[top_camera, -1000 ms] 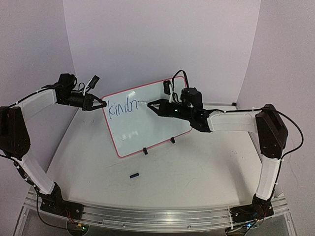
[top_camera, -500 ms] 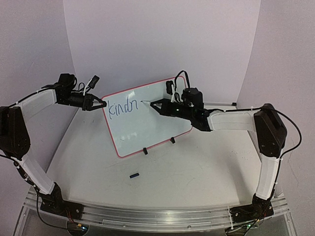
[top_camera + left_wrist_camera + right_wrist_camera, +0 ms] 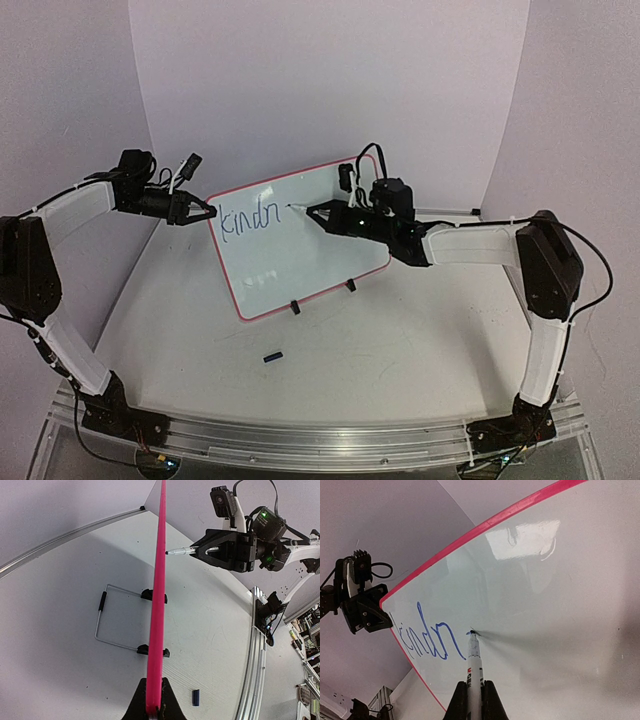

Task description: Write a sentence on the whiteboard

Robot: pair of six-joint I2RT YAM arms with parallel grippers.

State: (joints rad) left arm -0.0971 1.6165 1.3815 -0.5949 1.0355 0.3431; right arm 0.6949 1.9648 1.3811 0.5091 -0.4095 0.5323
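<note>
Right gripper (image 3: pixel 310 211) has nudged the marker pen (image 3: pixel 298 207) slightly right and up, past the last letter; lettering unchanged.

Top view: we see the whiteboard (image 3: pixel 300 265) propped tilted on the table (image 3: pixel 420 340), the sentence (image 3: pixel 248 219) so far reading "kindn". Left gripper (image 3: pixel 205 210) sits at its left rim, and a small dark cap (image 3: pixel 272 356) lies in front.

Left wrist: fingers pinch the red edge.

Right wrist: fingers clenched on the pen, tip on the board just right of the "n".
</note>
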